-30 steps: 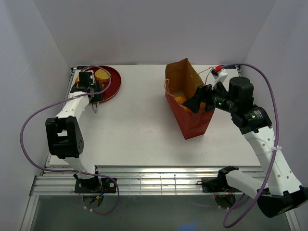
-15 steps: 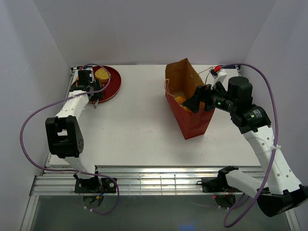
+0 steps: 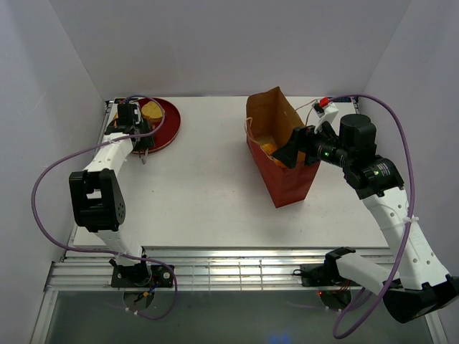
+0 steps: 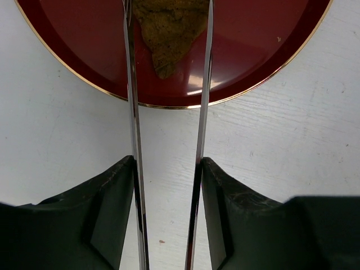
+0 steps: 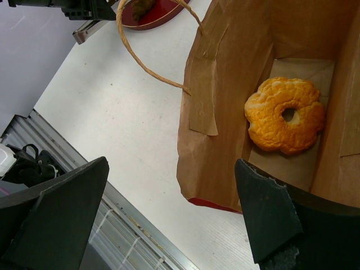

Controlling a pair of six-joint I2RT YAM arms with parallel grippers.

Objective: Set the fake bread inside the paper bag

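Between left pincer's (image 4: 167, 135) jaws, brown bread (image 4: 169, 28)

So the plate (image 3: 171, 118) sits far left on the table (image 3: 208, 186) with a bread piece (image 3: 151, 111) on it, paper bag (image 3: 290, 183) stands well to its right, a bun (image 5: 285, 121) lying in its bottom.

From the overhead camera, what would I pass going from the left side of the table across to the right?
red plate carrying a piece of fake bread → bare white table → paper bag → right arm's black wrist
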